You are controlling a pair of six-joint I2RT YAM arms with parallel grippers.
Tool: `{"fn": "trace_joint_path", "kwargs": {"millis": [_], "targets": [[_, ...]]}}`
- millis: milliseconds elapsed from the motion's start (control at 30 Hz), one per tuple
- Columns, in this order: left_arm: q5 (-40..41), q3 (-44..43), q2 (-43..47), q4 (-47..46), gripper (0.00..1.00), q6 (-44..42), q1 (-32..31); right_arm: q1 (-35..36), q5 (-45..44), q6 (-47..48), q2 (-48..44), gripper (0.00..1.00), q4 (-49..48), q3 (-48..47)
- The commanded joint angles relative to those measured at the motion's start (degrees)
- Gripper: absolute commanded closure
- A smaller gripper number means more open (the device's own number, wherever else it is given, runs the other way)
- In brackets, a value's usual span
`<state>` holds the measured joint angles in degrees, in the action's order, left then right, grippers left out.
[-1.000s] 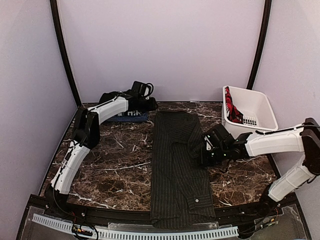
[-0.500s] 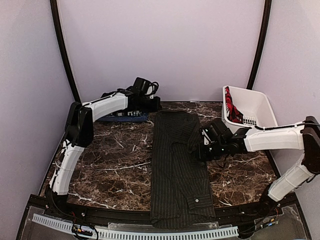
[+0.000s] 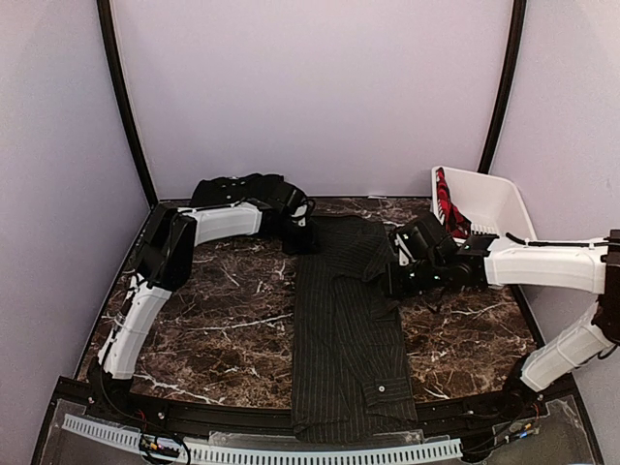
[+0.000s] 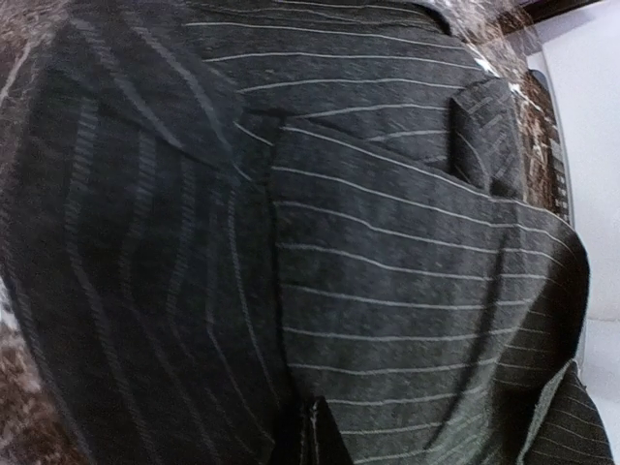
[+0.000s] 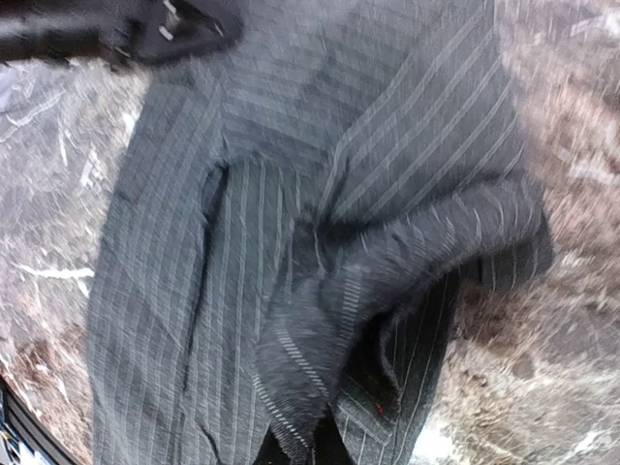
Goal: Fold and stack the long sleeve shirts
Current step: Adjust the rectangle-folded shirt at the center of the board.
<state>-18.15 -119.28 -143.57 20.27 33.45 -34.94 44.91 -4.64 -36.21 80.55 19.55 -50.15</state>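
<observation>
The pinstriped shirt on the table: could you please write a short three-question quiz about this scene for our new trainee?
1. True or false: the pinstriped shirt lies inside the white basket.
2. What lies in the basket? A) a red-and-black cloth B) a blue mug C) a stack of towels
3. Fill in: the right arm's jaws are shut on the shirt's ___ edge.
Key: 1 false, it lies stretched out on the table; 2 A; 3 right.
</observation>
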Motion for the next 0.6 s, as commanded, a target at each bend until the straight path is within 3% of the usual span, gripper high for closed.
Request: {"fn": "trace_joint_path", "kwargs": {"millis": [0, 267, 567], "targets": [[1.4, -4.5, -3.7, 2.1, 1.0, 1.6, 2.0, -0.2, -4.8, 2.2, -2.9, 1.0, 2.0, -5.0], [2.1, -16.0, -11.7, 4.5, 1.0, 1.9, 5.5, -1.7, -5.8, 7.1, -4.5, 1.0, 4.5, -15.8], [-1.0, -21.6, -16.0, 0.5, 1.0, 2.1, 8.7, -1.6, 5.9, 11.5, -5.4, 1.0, -0.8, -20.6]]}}
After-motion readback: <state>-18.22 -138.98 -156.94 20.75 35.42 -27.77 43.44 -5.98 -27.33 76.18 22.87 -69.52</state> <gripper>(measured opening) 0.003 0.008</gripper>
